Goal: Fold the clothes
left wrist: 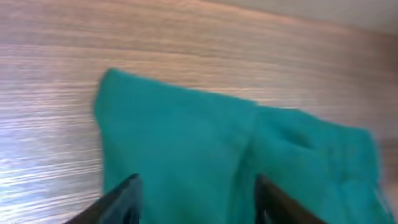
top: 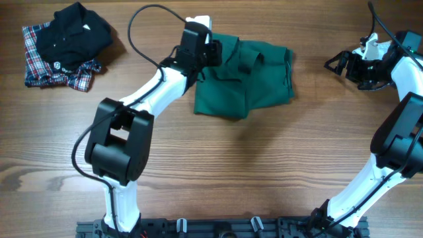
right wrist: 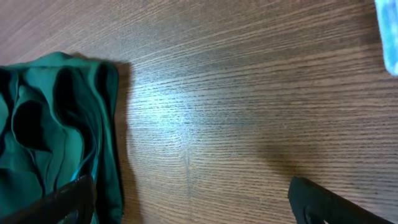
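The left fingers [left wrist: 122, 199] hover spread wide over the green garment [top: 248, 76], holding nothing, while the right fingers [right wrist: 323, 202] stand wide apart and empty above the wooden table [top: 264, 172].

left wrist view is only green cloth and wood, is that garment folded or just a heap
Observer: Overhead, the green garment is bunched into a rough rectangle with uneven layers.
Operator: any other clothes out there
Observer: Yes, a black shirt lies on a plaid shirt at the table's far left.
Operator: where's the right arm
Observer: The right arm sits off to the garment's right, its jaws wide open over bare wood, touching no cloth.
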`<act>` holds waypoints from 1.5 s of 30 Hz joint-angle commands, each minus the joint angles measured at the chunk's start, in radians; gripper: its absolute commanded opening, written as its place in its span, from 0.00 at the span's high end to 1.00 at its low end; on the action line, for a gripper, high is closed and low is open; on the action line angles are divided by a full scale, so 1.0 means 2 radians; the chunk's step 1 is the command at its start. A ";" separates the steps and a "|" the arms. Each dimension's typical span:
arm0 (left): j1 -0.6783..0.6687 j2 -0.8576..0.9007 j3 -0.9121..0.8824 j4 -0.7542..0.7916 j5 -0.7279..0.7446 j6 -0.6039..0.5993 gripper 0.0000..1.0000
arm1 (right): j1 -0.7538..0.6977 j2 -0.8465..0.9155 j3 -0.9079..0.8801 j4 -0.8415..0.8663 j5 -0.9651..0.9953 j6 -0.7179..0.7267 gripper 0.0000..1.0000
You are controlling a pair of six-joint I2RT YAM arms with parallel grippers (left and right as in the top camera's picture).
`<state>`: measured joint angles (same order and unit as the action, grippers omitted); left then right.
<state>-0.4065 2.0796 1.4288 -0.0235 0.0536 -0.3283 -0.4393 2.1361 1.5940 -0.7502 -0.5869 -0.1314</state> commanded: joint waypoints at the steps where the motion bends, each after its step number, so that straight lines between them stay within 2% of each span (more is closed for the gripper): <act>1: 0.004 0.032 0.004 0.002 0.038 0.004 0.19 | 0.010 0.009 0.008 0.002 -0.014 0.003 0.00; 4: 0.004 0.039 0.004 0.009 0.069 0.003 0.17 | 0.018 0.009 0.008 0.003 -0.014 0.001 0.00; 18: -0.010 0.058 0.004 0.011 0.102 -0.036 0.22 | 0.035 0.009 0.008 0.007 -0.010 0.002 0.00; 20: -0.015 0.058 0.004 0.018 0.104 -0.036 0.28 | 0.035 0.009 0.008 0.006 -0.010 0.001 0.00; 22: -0.022 0.058 0.004 0.027 0.110 -0.037 0.41 | 0.035 0.009 0.008 0.006 -0.010 0.001 0.00; 25: -0.031 0.058 0.004 0.034 0.112 -0.036 0.51 | 0.035 0.009 0.008 0.006 -0.010 0.001 0.00; 27: -0.036 0.058 0.004 0.034 0.111 -0.036 0.64 | 0.035 0.009 0.008 0.006 -0.008 0.001 0.00; 28: -0.037 0.059 0.004 0.036 0.111 -0.036 0.75 | 0.035 0.009 0.008 0.007 -0.008 0.001 0.00; 30: -0.037 0.060 0.004 0.044 0.111 -0.036 0.85 | 0.035 0.009 0.008 0.008 -0.008 0.001 0.00; 34: -0.037 0.060 0.004 0.076 0.112 -0.039 0.96 | 0.035 0.009 0.008 0.008 -0.008 0.001 0.00; 41: -0.044 0.064 0.004 0.143 0.099 -0.065 0.96 | 0.035 0.009 0.008 0.008 -0.008 0.001 0.00; 45: -0.055 0.072 0.004 0.179 0.090 -0.066 0.74 | 0.035 0.009 0.008 0.007 -0.008 0.002 0.00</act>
<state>-0.4896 2.1864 1.4300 0.3004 0.2531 -0.4469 -0.3725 2.1361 1.5940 -0.7380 -0.5869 -0.1314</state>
